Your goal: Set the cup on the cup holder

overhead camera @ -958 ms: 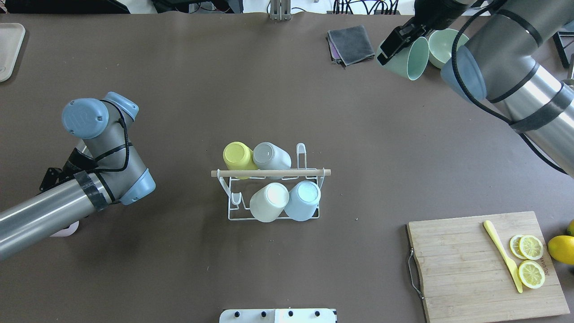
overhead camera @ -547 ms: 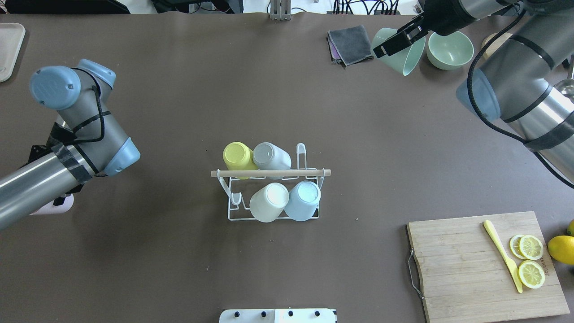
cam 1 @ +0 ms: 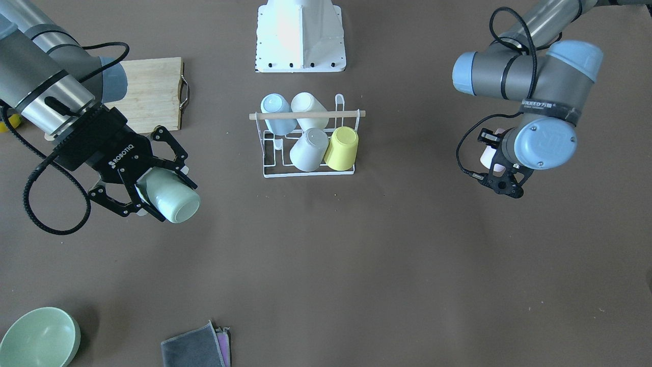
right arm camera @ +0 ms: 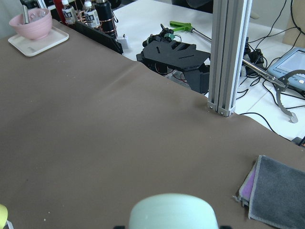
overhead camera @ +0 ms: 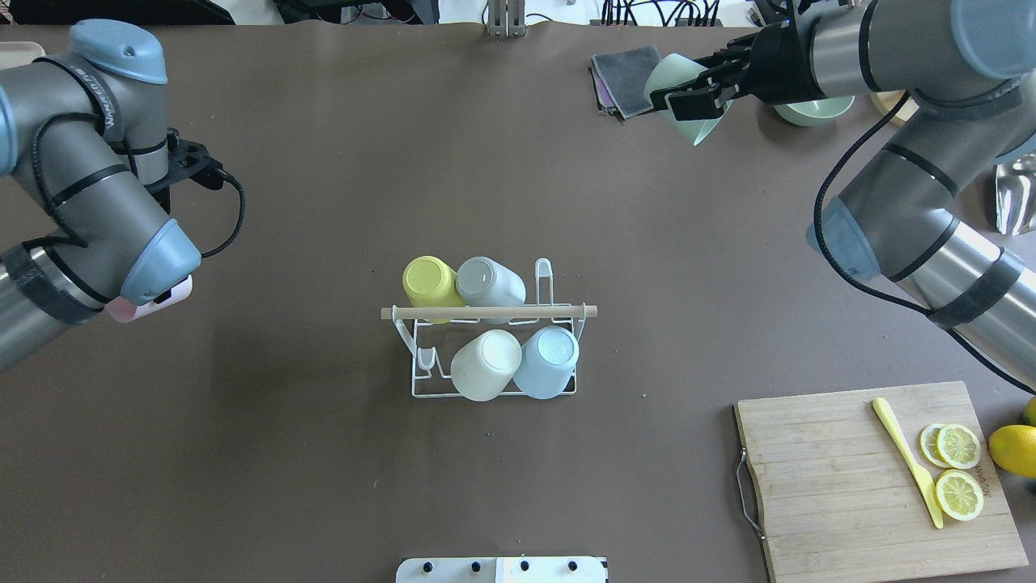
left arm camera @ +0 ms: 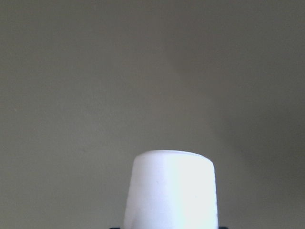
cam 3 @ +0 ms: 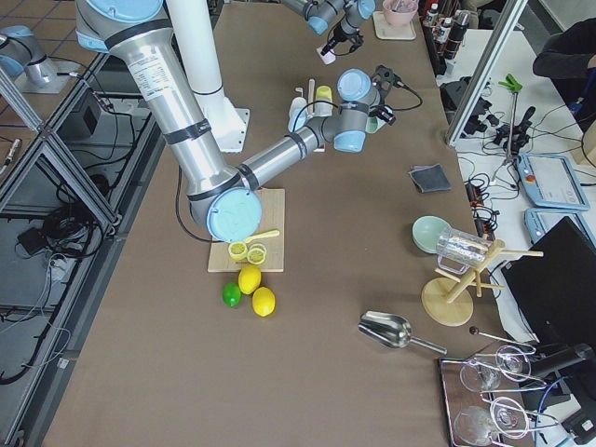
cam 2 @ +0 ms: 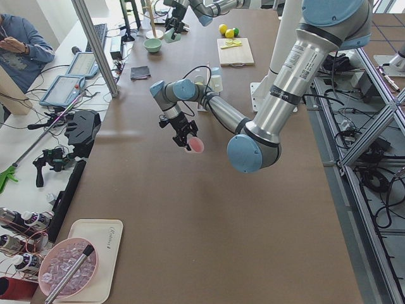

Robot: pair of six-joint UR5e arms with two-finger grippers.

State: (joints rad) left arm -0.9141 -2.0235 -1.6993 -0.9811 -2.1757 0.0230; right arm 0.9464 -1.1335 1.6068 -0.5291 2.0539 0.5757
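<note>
Right hand (cam 1: 172, 200) clasps a pale green cup (overhead camera: 665, 76) above the counter (overhead camera: 518, 186), well apart from the cup holder (overhead camera: 566, 311). Left hand (cam 1: 496, 165) clasps a pink cup (overhead camera: 137, 309). The cup holder, mid-counter, carries four cups (overhead camera: 486, 364).

The left arm (overhead camera: 97, 210) hides most of the pink cup (overhead camera: 133, 309).

Cup holder (overhead camera: 489, 312) central, cup (left arm camera: 171, 191) seemingly in left pincer (cam 2: 192, 140)
</note>
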